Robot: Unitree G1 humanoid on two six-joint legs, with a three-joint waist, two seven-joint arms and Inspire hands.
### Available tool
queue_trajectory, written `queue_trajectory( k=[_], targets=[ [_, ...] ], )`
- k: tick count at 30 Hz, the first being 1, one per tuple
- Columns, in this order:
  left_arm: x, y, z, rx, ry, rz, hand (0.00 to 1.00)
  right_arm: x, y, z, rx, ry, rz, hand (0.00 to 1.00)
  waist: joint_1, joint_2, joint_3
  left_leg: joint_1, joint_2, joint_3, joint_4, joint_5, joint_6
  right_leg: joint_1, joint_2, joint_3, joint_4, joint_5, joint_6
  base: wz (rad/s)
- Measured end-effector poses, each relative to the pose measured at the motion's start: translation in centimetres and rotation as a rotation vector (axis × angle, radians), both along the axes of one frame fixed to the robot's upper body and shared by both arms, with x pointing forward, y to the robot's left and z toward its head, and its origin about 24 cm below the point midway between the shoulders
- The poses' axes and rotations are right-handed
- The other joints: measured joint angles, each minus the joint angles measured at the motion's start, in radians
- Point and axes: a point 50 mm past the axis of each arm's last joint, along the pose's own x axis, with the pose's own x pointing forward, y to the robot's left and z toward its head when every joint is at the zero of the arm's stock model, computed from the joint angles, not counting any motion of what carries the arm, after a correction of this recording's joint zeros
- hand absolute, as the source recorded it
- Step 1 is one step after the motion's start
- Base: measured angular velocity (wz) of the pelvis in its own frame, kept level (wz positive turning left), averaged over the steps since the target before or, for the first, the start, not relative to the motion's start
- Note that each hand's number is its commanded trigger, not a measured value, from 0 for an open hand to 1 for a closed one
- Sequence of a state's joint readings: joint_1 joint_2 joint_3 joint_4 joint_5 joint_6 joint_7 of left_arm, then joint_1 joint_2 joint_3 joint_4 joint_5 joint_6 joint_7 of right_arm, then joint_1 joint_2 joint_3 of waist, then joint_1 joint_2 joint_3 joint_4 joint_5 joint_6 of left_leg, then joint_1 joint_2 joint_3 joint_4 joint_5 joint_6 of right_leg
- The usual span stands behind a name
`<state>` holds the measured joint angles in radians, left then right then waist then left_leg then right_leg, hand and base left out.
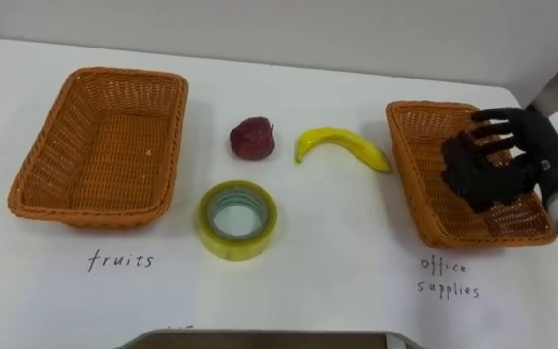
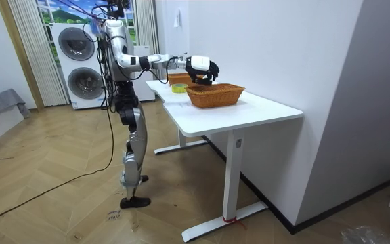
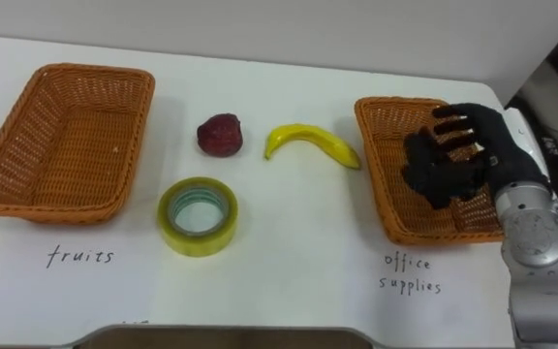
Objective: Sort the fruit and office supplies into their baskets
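My right hand [image 1: 529,141] hovers over the wicker basket [image 1: 407,170] labelled office supplies at the table's right, its fingers apart but still partly curled. Just under the fingers, inside that basket, there is a black object [image 1: 468,173]; I cannot make out what it is or whether the hand touches it. A dark red fruit [image 1: 252,139] and a yellow banana [image 1: 342,145] lie in the middle of the white table. A roll of yellow tape [image 1: 237,220] lies flat in front of them. The fruits basket [image 1: 56,145] on the left is empty.
Handwritten labels mark the table in front of each basket. In the room view I stand at the table's long side, right arm stretched over the nearer basket [image 2: 215,95]. A wall runs behind the table, and washing machines [image 2: 80,64] stand behind me.
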<state>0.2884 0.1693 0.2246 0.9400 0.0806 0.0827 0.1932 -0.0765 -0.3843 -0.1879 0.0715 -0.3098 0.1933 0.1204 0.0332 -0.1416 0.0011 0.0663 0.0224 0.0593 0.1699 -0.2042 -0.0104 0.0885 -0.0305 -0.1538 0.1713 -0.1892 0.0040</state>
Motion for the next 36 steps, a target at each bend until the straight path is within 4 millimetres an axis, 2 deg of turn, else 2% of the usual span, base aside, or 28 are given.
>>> queue_trajectory(
  k=[4,15,22,36],
  targets=[
    [-0.04,0.06,0.02,0.002,0.002,0.0,0.0,-0.01,-0.03,0.0,-0.001,-0.003,-0.005,0.0,0.0,-0.003,-0.0017,0.001,0.0,-0.005,0.0,0.0,0.0,0.0,0.0,-0.004,-0.001,0.0,0.0,0.02],
    [-0.08,0.11,0.05,0.014,0.004,0.003,0.0,-0.01,-0.05,0.0,-0.002,-0.005,-0.008,0.0,0.001,-0.004,0.0004,-0.002,0.0,-0.005,0.001,0.0,0.0,0.001,0.0,-0.005,-0.001,0.0,0.0,0.0],
    [-0.07,0.16,0.08,0.025,0.004,0.006,0.0,0.0,-0.01,-0.02,-0.001,-0.003,-0.005,0.0,0.003,0.002,0.0044,-0.003,0.0,-0.005,-0.002,0.0,0.0,-0.002,0.0,-0.005,-0.001,0.0,0.0,0.0],
    [0.13,0.18,0.11,0.038,0.0,0.008,0.0,0.12,0.43,0.01,0.036,0.0,0.027,0.0,0.005,0.003,0.0015,-0.001,0.0,-0.005,-0.001,0.0,0.0,-0.003,0.0,-0.005,-0.002,0.0,0.0,0.0]
  ],
)
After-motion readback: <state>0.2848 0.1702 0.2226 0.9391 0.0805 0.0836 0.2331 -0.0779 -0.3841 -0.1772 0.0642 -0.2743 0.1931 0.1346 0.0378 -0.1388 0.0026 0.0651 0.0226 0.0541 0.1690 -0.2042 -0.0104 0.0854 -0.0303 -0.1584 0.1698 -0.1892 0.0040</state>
